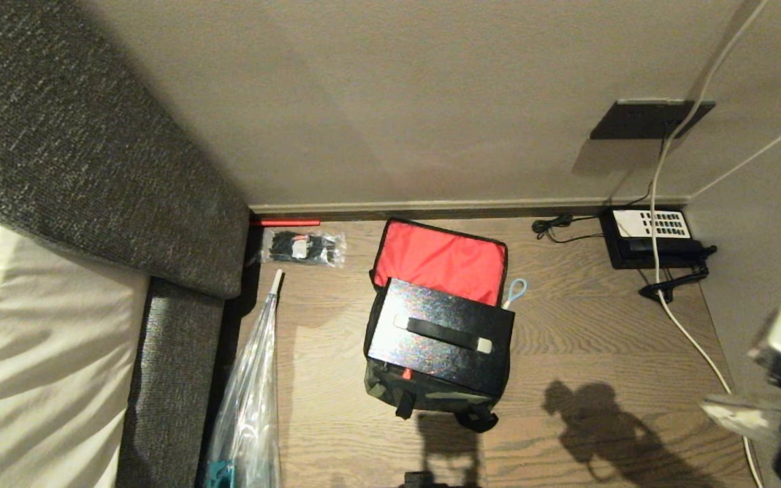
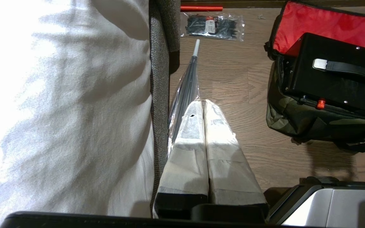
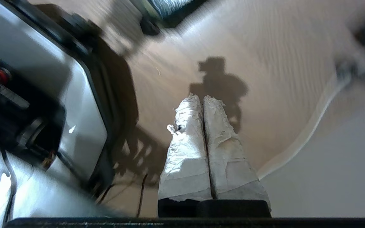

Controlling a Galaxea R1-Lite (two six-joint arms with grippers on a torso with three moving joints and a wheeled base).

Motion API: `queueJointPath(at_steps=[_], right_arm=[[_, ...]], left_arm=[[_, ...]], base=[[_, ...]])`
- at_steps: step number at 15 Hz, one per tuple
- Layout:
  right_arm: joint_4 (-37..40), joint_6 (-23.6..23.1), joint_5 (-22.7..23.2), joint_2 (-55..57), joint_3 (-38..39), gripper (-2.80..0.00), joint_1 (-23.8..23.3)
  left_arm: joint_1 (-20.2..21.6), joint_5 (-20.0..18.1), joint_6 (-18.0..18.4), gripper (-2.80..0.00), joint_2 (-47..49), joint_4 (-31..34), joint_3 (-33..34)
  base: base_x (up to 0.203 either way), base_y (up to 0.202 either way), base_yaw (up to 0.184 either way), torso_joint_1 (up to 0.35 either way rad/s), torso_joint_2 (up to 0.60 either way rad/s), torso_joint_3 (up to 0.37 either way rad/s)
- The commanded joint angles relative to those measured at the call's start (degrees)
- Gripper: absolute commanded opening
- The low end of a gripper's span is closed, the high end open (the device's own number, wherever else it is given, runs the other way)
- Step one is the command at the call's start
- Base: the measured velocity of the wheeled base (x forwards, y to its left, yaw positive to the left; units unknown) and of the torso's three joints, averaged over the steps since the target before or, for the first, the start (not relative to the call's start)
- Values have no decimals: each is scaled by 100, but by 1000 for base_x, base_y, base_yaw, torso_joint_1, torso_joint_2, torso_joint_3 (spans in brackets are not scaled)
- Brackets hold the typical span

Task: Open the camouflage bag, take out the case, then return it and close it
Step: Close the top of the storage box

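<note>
Inside the red-lined camouflage fabric bag [image 1: 431, 393], the rigid, probably weighty speckled black hard case [image 1: 441, 339] offers its strap handle [image 1: 441, 333]; both grippers, right [image 3: 203, 101] and left [image 2: 203, 106], are closed, empty.

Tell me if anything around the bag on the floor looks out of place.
Not the flat black hard case: it sits inside the open green camouflage fabric bag, its top sticking out. The bag's red-lined lid flap stands open behind it.

Green-and-dark camouflage bag [image 1: 431, 393] with red lining, speckled black case [image 1: 441, 339], brown wood-grain floor [image 1: 601, 339].
</note>
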Motion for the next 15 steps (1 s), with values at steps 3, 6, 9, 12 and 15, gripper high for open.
queueJointPath(at_steps=[3, 6, 9, 12, 15], right_arm=[[2269, 1054, -44, -3315, 345, -280, -1305], [2055, 1930, 927, -3986, 1249, -280, -2362], [-163, 1464, 1321, -4833, 2781, -280, -2666], [-1508, 1637, 1042, -5406, 3638, -280, -2743], [-1793, 1808, 911, -5503, 3635, -280, -2765]], left_arm=[[5, 3, 5, -280, -11, 2, 9], [5, 1, 14, -280, -11, 4, 9], [6, 3, 14, -280, -11, 2, 9], [-3, 3, -3, -280, -11, 11, 9], [6, 3, 6, -280, -11, 2, 9]], base=[[0, 0, 0, 0, 0, 0], [0, 0, 0, 0, 0, 0], [0, 0, 0, 0, 0, 0], [0, 0, 0, 0, 0, 0], [0, 0, 0, 0, 0, 0]])
